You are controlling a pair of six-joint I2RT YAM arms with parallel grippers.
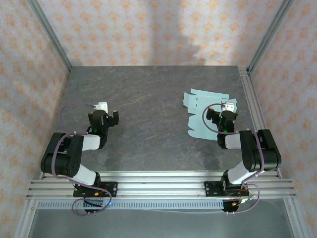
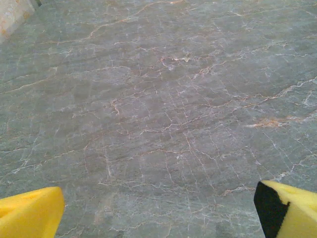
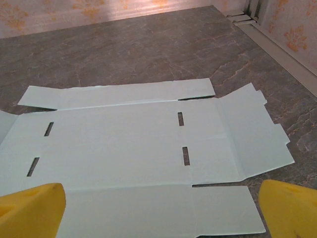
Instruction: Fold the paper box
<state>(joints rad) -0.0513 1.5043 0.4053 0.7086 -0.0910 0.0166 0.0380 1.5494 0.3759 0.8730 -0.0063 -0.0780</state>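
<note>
Lying flat and unfolded on the right of the table (image 1: 148, 99), the box (image 1: 198, 109) (image 3: 133, 144) spread beneath and just ahead of the right gripper (image 1: 227, 104) (image 3: 158, 213), whose jaws stood wide apart above its near edge. The left gripper (image 1: 100, 105) (image 2: 158, 210), equally wide open, hung over the table well apart from it.

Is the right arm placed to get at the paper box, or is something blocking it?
Probably yes. The right gripper hangs open just over the paper box, which lies flat and unfolded on the table, with nothing between them.
</note>
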